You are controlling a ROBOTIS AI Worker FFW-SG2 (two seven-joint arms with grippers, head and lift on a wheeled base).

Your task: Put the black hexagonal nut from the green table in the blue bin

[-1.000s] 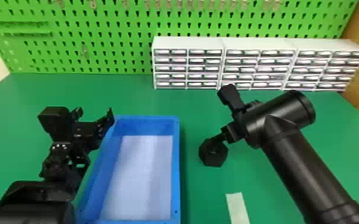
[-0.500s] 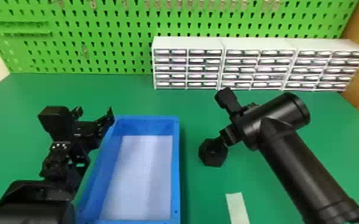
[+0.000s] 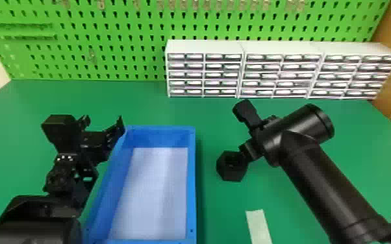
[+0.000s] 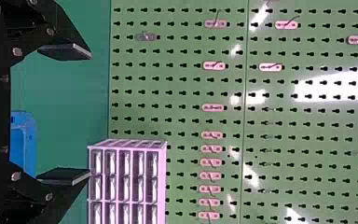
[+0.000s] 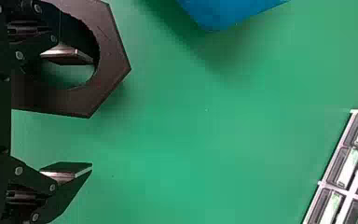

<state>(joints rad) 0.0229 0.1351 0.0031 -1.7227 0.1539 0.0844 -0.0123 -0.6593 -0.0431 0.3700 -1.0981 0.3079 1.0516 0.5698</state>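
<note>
So I've got my right gripper (image 3: pixel 241 133) spread open at the black hexagonal nut (image 3: pixel 226 173), one finger lined up with its hole, though I honestly can't tell if it's inside. Nut's on the green table (image 3: pixel 219 212), right of the blue bin (image 3: pixel 192 185). Left gripper (image 3: pixel 104 121) sits open by the bin's left side.

The bin (image 3: pixel 192 188) is blue with a whitish floor (image 3: pixel 159 194). Around it the desk (image 3: pixel 217 211) is green; beside it the nut (image 3: pixel 226 175) is black. Beyond it the pegboard (image 3: pixel 113 42) is green, patterned with dark holes.
</note>
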